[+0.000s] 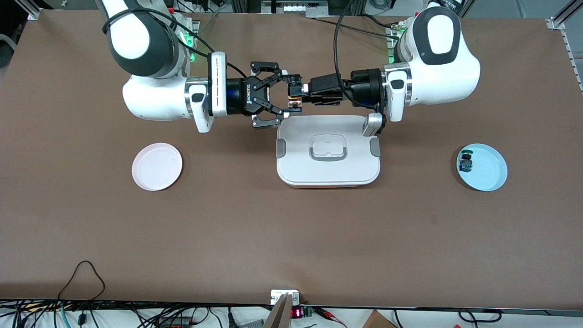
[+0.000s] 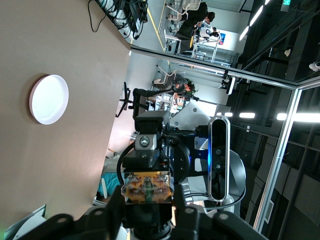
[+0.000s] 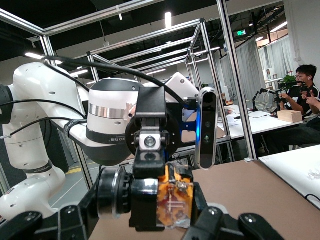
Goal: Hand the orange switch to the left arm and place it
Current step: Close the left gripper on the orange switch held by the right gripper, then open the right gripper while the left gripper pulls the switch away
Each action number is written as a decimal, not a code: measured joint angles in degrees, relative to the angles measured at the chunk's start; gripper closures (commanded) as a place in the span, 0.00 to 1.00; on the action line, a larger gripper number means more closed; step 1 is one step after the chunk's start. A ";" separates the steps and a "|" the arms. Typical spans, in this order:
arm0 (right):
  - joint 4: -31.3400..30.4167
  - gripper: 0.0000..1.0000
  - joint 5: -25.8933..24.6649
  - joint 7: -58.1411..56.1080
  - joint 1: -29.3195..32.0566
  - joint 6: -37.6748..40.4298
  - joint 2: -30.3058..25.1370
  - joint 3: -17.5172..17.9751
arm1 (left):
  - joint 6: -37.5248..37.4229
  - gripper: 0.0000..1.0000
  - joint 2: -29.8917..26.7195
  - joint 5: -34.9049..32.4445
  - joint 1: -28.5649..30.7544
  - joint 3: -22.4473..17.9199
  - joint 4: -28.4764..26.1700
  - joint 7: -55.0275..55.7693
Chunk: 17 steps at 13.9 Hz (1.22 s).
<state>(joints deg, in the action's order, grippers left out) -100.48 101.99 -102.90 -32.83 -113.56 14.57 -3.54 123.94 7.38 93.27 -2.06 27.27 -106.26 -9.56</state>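
The orange switch hangs in the air between both grippers, over the table just past the box's edge that lies toward the robot bases. My left gripper is closing on the switch's black body; in the left wrist view the orange and tan base faces the camera. My right gripper grips the switch endwise. In the right wrist view one finger meets the cap end and the other the orange base.
A pink plate lies toward the right arm's end and also shows in the left wrist view. A blue plate toward the left arm's end holds a small blue-and-green-topped component. Cables run along the table's nearest edge.
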 measured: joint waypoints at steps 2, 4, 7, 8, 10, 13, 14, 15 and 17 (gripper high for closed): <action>-0.01 0.99 0.00 0.00 0.00 0.00 -0.01 -0.01 | 0.05 0.83 0.01 0.00 0.00 0.02 0.00 -0.36; -0.02 0.01 0.00 0.00 -0.01 0.00 -0.01 -0.01 | 0.05 0.83 0.01 0.00 0.00 0.02 0.00 -0.36; -0.03 0.00 0.11 0.08 -0.03 0.07 -0.02 -0.02 | 0.04 0.83 0.03 0.00 -0.01 0.23 -0.10 -0.36; -0.03 0.00 0.15 0.10 -0.03 0.07 -0.03 -0.05 | 0.04 0.83 0.03 0.00 -0.01 0.38 -0.10 -0.36; -0.03 0.00 0.18 0.26 -0.02 0.07 -0.03 -0.18 | 0.04 0.83 0.02 0.00 -0.01 0.47 -0.06 -0.36; -0.07 0.00 0.18 0.35 0.13 0.09 -0.06 -0.53 | 0.04 0.83 0.02 0.00 0.30 0.44 -0.01 -0.36; -0.08 0.00 0.19 0.40 0.18 0.09 -0.11 -0.55 | 0.04 0.83 0.02 0.00 0.45 0.36 0.01 -0.36; -0.09 0.00 0.19 0.47 0.20 0.09 -0.15 -0.55 | 0.04 0.83 0.02 -0.01 0.59 0.24 0.02 -0.36; -0.50 0.00 0.19 0.61 0.20 0.10 -0.28 -0.55 | 0.07 0.83 0.02 -3.14 0.99 -0.03 0.03 -0.56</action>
<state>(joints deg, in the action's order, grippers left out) -100.98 102.18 -102.29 -32.63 -113.46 14.29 -4.09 124.01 7.39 90.12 -1.08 27.24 -106.23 -10.13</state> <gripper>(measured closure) 0.000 0.581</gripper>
